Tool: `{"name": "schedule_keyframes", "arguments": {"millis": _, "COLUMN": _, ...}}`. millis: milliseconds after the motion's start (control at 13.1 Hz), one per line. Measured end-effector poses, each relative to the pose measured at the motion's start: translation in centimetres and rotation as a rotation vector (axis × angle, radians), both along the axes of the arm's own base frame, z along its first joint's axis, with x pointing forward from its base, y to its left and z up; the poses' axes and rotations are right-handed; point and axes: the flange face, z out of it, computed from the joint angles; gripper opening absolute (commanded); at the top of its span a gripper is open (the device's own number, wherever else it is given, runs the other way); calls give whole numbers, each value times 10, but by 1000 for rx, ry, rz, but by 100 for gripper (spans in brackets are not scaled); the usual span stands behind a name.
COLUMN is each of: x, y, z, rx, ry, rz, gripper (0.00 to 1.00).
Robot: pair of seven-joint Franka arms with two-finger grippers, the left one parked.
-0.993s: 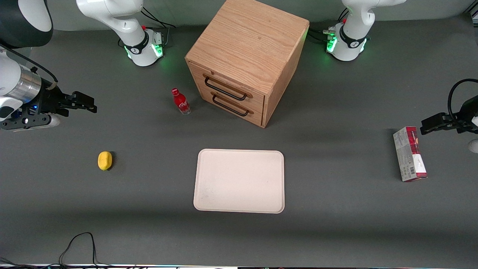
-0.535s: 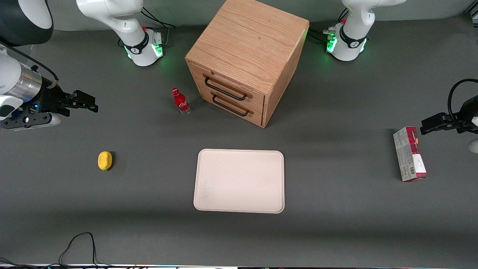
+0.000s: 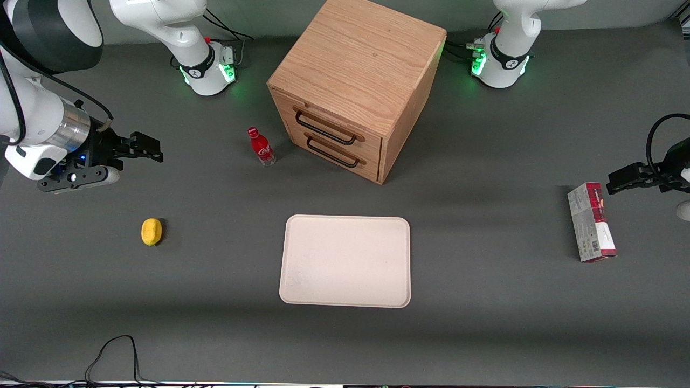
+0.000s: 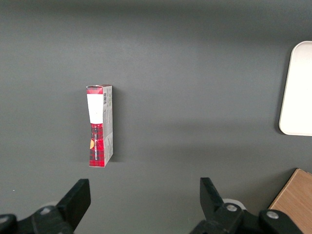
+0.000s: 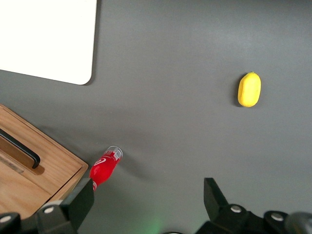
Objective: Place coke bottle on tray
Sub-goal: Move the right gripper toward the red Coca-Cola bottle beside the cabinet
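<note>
Coke bottle (image 3: 261,146) stands well apart from the open-fingered gripper (image 3: 152,150).

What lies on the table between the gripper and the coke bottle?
Nothing. In the front view the stretch of grey table between the open gripper and the upright coke bottle is bare. The lemon lies nearer the camera, off that line.

A red-and-grey carton box (image 4: 100,126) lies flat on the dark grey bench (image 4: 195,58), toward my parked arm's end, its white-labelled end pointing away from my left pincer (image 4: 145,187). The pincer's two black fingers (image 4: 78,197) are spread wide above bare bench. Well apart from the carton, a rounded corner of the cream-white tray (image 4: 298,92) shows, and near it a wooden corner (image 4: 298,197).
</note>
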Motion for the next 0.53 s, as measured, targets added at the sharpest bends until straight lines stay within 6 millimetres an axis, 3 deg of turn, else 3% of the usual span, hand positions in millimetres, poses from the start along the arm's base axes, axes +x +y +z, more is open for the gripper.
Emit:
{"name": "schedule_keyframes", "arguments": {"millis": 306, "x": 0, "y": 9, "z": -5, "rx": 0, "ry": 9, "rz": 14, "gripper": 100}}
{"name": "schedule_keyframes", "arguments": {"millis": 535, "x": -10, "y": 66, "z": -6, "rx": -21, "ry": 20, "rz": -31, "gripper": 100}}
